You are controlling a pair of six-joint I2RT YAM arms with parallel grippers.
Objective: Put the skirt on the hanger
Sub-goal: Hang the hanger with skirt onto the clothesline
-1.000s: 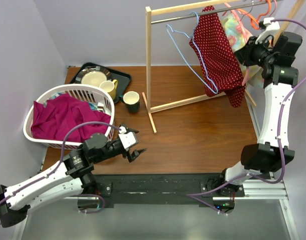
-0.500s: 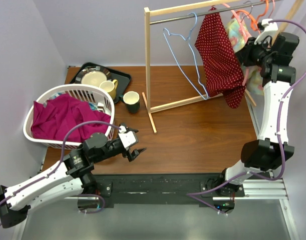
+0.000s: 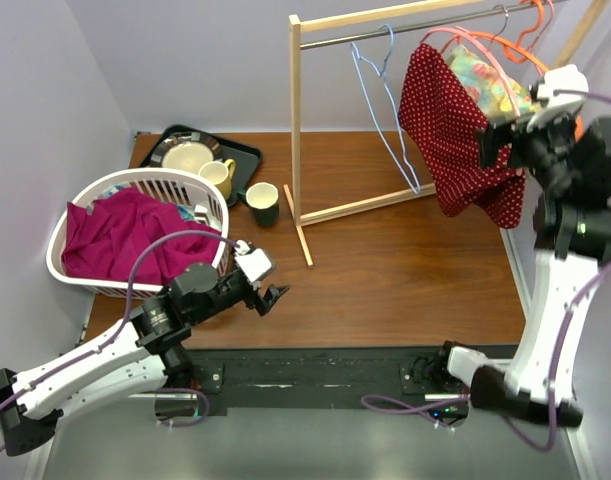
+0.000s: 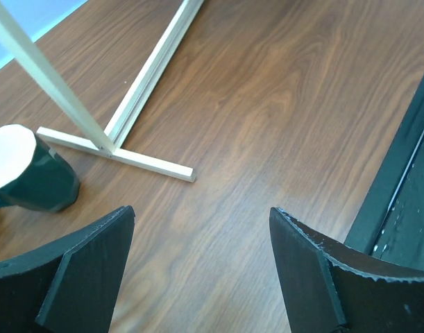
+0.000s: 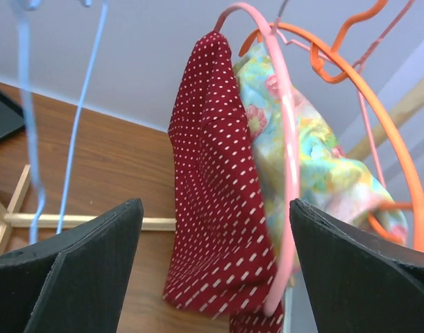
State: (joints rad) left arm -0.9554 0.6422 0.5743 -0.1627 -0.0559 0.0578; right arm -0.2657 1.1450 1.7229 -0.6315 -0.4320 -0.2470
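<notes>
Right wrist view puts the skirt (image 5: 215, 194) dead ahead of me: red cloth with white dots, hanging from one end of the pink hanger (image 5: 289, 180) and falling lengthwise straight down, its hem low in the frame. A floral garment (image 5: 316, 159) sits just behind it on the same side, with an orange hanger (image 5: 364, 90) beyond that.

From the top external view, the skirt hangs at the right end of the rail (image 3: 330, 40), well clear of the table (image 3: 405, 260). A bare blue hanger (image 3: 385, 110) hangs just to its left.

The right gripper (image 3: 495, 135) is raised to the skirt's height and sits at its right edge, aimed into it. Its 2 fingers (image 5: 73, 277) stand wide apart and hold nothing. The cloth shows through the gap between them but lies past the tips, as far as I can judge. Whether a tip brushes the fabric, I cannot tell.

The left gripper (image 3: 268, 297) is far off, low over the table near the laundry basket (image 3: 135, 180), also spread wide and empty. So the right arm is by far the nearer 1.

I judge the hanging is not yet done. What matters next is that the skirt lies straight along my approach line, so I would back out along it. A sideways swing could catch the cloth or the pink wire.
</notes>
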